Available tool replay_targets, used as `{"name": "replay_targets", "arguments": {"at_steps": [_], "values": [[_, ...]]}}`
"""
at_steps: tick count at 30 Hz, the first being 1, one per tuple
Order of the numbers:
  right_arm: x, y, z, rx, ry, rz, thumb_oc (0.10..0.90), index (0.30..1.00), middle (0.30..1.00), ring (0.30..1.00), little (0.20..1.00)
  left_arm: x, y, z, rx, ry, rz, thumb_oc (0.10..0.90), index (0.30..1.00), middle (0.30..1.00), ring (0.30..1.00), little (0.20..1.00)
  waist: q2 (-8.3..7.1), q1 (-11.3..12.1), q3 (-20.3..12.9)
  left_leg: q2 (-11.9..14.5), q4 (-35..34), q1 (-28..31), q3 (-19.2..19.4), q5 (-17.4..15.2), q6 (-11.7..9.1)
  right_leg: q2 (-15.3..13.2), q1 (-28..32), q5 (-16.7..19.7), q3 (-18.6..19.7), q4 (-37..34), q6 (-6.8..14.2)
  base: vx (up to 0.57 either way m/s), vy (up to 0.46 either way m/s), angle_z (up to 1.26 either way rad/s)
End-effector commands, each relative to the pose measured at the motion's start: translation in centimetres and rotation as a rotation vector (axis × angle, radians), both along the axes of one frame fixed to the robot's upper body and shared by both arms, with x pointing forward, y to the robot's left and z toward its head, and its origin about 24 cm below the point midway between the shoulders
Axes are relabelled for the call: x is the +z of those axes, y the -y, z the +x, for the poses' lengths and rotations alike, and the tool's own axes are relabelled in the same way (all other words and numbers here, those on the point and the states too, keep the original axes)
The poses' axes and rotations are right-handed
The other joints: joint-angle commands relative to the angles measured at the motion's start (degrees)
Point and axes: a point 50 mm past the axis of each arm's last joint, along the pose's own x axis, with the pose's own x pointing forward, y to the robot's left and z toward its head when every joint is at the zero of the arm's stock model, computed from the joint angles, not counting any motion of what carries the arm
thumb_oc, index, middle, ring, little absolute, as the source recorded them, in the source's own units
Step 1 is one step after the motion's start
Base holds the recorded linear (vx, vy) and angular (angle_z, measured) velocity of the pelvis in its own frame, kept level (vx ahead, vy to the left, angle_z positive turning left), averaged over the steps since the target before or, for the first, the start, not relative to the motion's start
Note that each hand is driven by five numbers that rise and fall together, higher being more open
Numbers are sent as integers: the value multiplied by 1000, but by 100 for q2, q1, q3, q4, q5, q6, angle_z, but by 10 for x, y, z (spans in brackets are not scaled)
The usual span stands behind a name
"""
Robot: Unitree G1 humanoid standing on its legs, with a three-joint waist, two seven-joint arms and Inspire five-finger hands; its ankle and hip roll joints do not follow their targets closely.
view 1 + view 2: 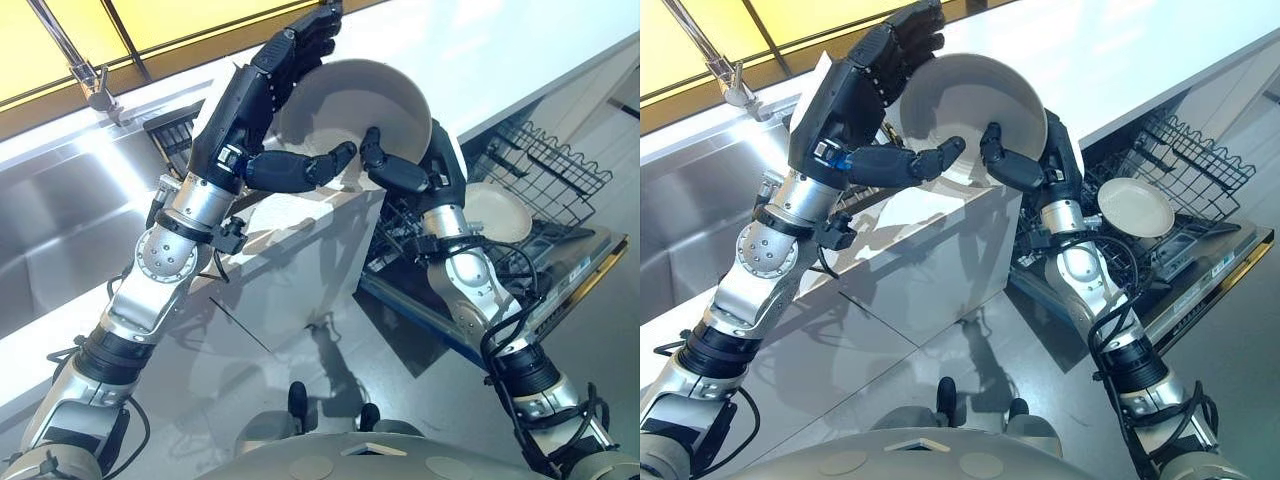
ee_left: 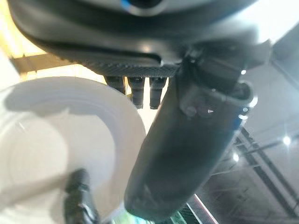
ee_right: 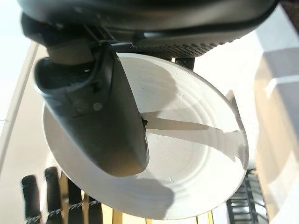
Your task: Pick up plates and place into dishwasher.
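Observation:
A white plate [image 1: 355, 105] is tilted in the air over the counter's edge, held by my right hand. My left hand [image 1: 245, 105] is letting go of its left rim, fingers behind and thumb across the face. My right hand [image 1: 440, 160] grips the lower right rim, thumb [image 1: 395, 172] on the face and fingers behind. The left wrist view has the plate [image 2: 56, 140] past my left thumb [image 2: 182, 154]. In the right wrist view the plate [image 3: 196, 154] lies under my right thumb [image 3: 98, 112]. A second white plate [image 1: 497, 212] lies in the open dishwasher's rack [image 1: 555, 160].
The dishwasher's door [image 1: 575, 275] hangs open low on the right. A steel sink [image 1: 60, 210] with a faucet [image 1: 85, 75] lies on the left. A white cabinet front [image 1: 300, 260] stands below the held plate.

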Motion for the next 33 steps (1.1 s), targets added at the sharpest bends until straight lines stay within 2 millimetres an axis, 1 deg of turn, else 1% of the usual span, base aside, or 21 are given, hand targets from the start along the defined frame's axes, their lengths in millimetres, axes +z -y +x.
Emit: {"name": "replay_targets", "arguments": {"at_steps": [1,3,4,6,8,11,14,16,17,18,19,20,23,25,27,29,31,32,33], "values": [[60,20,-5,-106,359,87,100,300,300,300,200,21,-5,-13,-130,88,-169,800,900,900,900,900,-61,73,-766,-312,5,222,149,-722,-87,3,-343,90,-105,282,374,0,0,0],[62,32,-5,-205,403,62,100,300,300,300,200,19,-11,-12,-89,95,-185,800,900,900,900,900,-66,85,-769,-313,5,229,137,-733,-79,2,-330,76,-109,288,369,0,0,0],[63,33,-5,-222,412,57,100,300,300,300,200,19,-11,-12,-84,95,-188,800,900,900,900,900,-67,87,-773,-312,5,225,137,-733,-79,3,-334,75,-109,289,369,0,0,0],[69,52,-6,-342,466,30,100,300,300,300,200,17,-20,-10,-23,93,-201,800,900,900,900,900,-79,103,-784,-310,5,221,118,-737,-76,9,-337,60,-120,307,361,17,-3,0],[79,77,-12,-508,547,3,100,300,300,300,200,14,-33,-9,56,81,-213,800,900,900,900,900,-94,126,-794,-306,5,223,94,-740,-69,19,-333,34,-133,328,354,46,-11,1],[93,104,-25,-703,672,-12,100,300,300,300,200,8,-52,-8,184,66,-221,800,900,900,900,900,-106,154,-789,-305,5,226,43,-747,-57,34,-337,-6,-145,372,340,42,-16,2],[102,125,-37,-867,758,-57,100,300,300,300,200,2,-72,-5,320,48,-204,800,900,900,900,900,-113,172,-807,-303,5,232,-30,-751,-32,50,-343,-85,-116,467,321,55,-18,1],[106,136,-40,-940,771,-109,100,300,300,300,200,-2,-84,-4,389,26,-195,800,900,900,900,900,-119,179,-802,-307,5,236,-75,-751,-20,63,-354,-129,-105,525,312,39,-19,2],[107,139,-41,-959,772,-121,100,300,300,300,200,-3,-87,-3,412,17,-194,800,900,900,900,900,-119,179,-799,-307,5,238,-85,-752,-17,65,-359,-142,-103,542,310,34,-25,-1],[108,148,-43,-992,759,-162,100,300,300,300,200,-7,-97,-1,483,-2,-182,800,900,900,900,900,-126,163,-796,-309,5,241,-101,-749,-14,72,-369,-153,-91,567,308,35,-25,-3],[106,154,-45,-1014,739,-193,100,300,300,300,200,-9,-105,-1,535,-6,-170,800,900,900,900,900,-128,144,-792,-310,5,243,-101,-748,-12,75,-377,-163,-83,582,309,35,-24,-2],[104,158,-46,-1022,730,-202,100,300,300,300,200,-11,-108,0,555,-13,-167,800,900,900,900,900,-129,135,-792,-311,5,244,-102,-748,-11,76,-381,-169,-76,588,310,33,-18,-1],[91,174,-52,-1051,648,-263,100,300,300,300,200,-23,-130,2,693,-68,-143,800,900,900,900,900,-120,50,-785,-308,5,254,-82,-751,-3,88,-398,-181,-22,602,312,35,-19,1],[81,180,-53,-1043,584,-304,100,300,300,300,200,-29,-140,5,758,-103,-112,800,900,900,900,900,-106,0,-779,-299,5,271,-56,-755,-6,97,-408,-177,-1,610,316,39,-23,-2],[72,182,-52,-1028,530,-365,100,300,300,300,200,-35,-148,6,797,-130,-102,800,900,900,900,900,-93,-48,-750,-295,5,289,-28,-760,-3,102,-418,-181,19,626,322,37,-19,-4],[56,181,-50,-995,448,-486,100,300,300,300,200,-44,-157,8,855,-171,-70,800,900,900,900,900,-73,-119,-728,-293,5,308,30,-765,4,111,-439,-186,51,652,333,55,-16,-11],[41,181,-47,-957,365,-555,100,300,300,300,200,-51,-163,9,894,-200,-42,800,900,900,900,900,-58,-175,-713,-278,5,358,74,-827,3,110,-428,-247,76,680,354,75,-7,-18],[33,182,-47,-939,319,-583,100,300,300,300,200,-54,-165,9,909,-207,-33,800,900,900,900,900,-53,-202,-685,-269,5,342,109,-774,6,108,-461,-201,79,699,350,97,-6,-20],[20,183,-47,-921,260,-645,100,300,300,300,200,-59,-168,8,927,-228,-15,800,900,900,900,900,-48,-236,-672,-261,7,377,127,-835,8,110,-444,-262,103,715,362,59,-10,-15]]}}
